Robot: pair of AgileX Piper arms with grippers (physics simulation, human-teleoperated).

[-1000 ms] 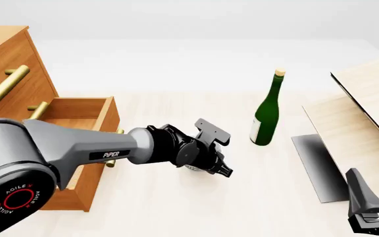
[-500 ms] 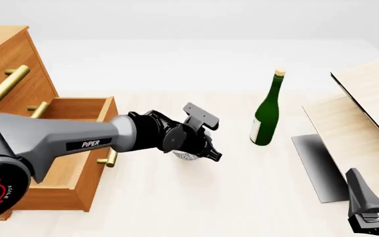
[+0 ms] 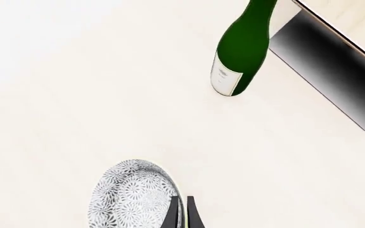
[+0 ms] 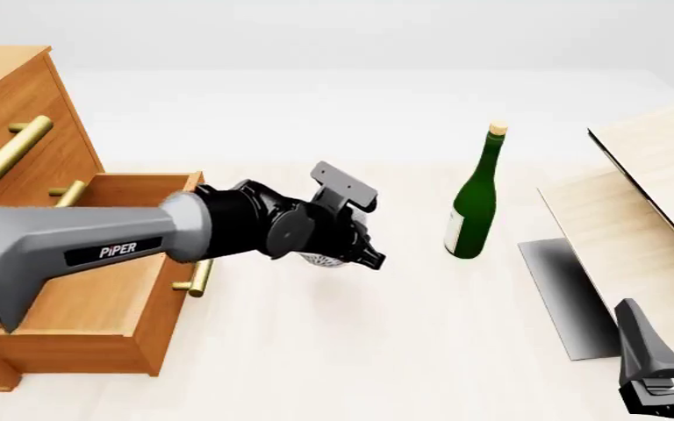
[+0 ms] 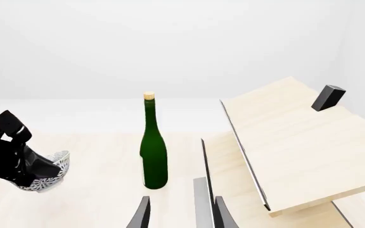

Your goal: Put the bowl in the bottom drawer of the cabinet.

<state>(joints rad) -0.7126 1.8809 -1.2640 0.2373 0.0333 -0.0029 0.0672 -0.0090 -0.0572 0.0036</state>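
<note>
The small white speckled bowl [image 4: 322, 258] is held by its rim in my left gripper [image 4: 370, 260], just right of the open bottom drawer [image 4: 103, 289] of the orange-brown cabinet [image 4: 15, 123]. In the left wrist view the black fingers [image 3: 171, 214] are shut on the bowl's [image 3: 131, 197] rim. From the right wrist view the bowl [image 5: 51, 175] hangs tilted under the left gripper [image 5: 40, 172], low over the table. My right gripper [image 4: 663, 373] rests at the near right edge, open [image 5: 181, 216] and holding nothing.
A green wine bottle [image 4: 473, 206] with a cork stands upright right of the bowl. Pale wood boards [image 4: 641, 202] lean at the far right over a dark shadow [image 4: 565, 294]. The upper drawers' brass handles [image 4: 10, 149] stick out above the open drawer.
My left gripper has carried the bowl up and to the left, closer to the open drawer. The right arm has not moved.
</note>
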